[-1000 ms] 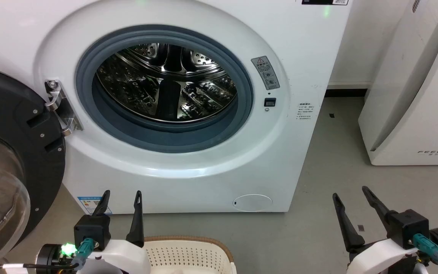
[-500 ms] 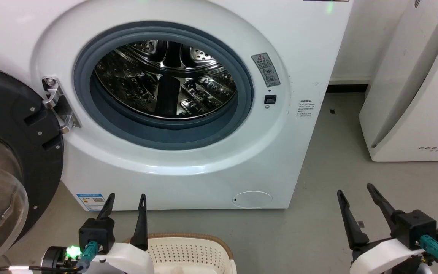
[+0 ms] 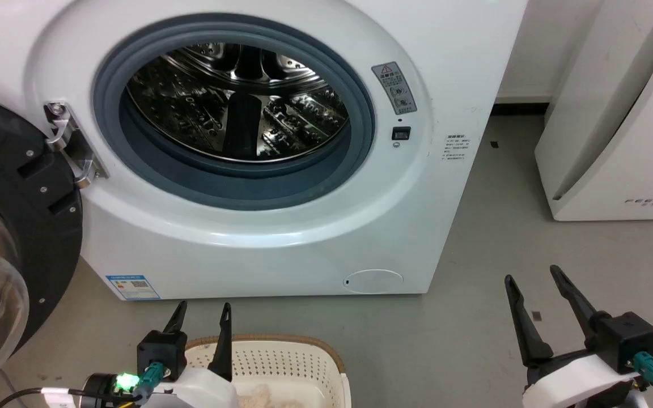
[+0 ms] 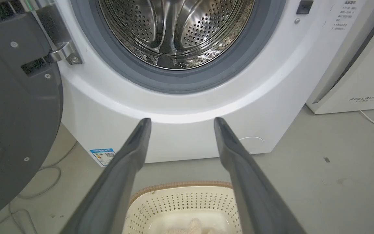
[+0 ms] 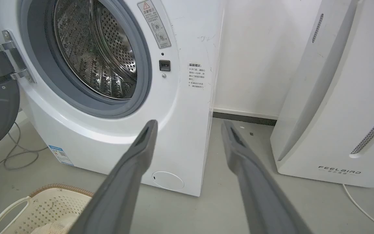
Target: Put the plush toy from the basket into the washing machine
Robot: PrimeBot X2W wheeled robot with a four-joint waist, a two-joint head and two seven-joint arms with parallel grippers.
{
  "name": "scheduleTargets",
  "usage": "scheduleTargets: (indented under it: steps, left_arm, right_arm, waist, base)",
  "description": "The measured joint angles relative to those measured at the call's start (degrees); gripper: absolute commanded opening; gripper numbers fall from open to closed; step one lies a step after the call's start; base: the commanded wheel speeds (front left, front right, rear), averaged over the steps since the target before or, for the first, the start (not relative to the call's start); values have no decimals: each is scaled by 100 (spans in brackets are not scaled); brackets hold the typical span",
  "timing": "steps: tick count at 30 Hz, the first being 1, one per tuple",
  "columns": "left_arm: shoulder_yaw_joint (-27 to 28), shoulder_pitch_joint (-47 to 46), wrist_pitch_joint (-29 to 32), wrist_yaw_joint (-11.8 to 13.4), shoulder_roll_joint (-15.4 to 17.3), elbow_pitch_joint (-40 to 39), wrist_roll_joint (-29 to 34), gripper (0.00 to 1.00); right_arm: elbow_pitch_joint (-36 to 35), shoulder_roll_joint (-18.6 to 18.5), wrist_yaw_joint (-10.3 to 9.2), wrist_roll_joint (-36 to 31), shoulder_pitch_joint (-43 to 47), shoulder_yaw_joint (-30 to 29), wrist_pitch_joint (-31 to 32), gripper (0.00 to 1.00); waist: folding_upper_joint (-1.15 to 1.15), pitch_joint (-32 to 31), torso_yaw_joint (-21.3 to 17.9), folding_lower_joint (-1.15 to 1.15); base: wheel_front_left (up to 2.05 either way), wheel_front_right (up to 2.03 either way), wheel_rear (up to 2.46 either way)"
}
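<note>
One shaggy cream-beige plush toy low in the basket.

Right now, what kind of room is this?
Probably a laundry or utility room. A big white front-loading washing machine stands with its dark round door open, a cream perforated plastic basket sits on the grey floor before it, and a tall white FEELBIRD-marked appliance stands beside it.
</note>
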Motion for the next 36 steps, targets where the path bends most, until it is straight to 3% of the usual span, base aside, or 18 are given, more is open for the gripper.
scheduleTargets:
  steps: [9,36]
  left_arm:
    - [-79,-248,-102,-56,7,569,-60,100]
    - [-641,-1656,-182,-414,327,3366,-171,100]
  right_arm:
    - [-86,0,0,0,-13,-5,-99,100]
    - [-374,0,0,204,-459,7,-481,100]
  waist:
    - [0,295,-50,0]
    - [0,1709,-383,0]
  base:
    - [0,0,0]
    - [0,0,0]
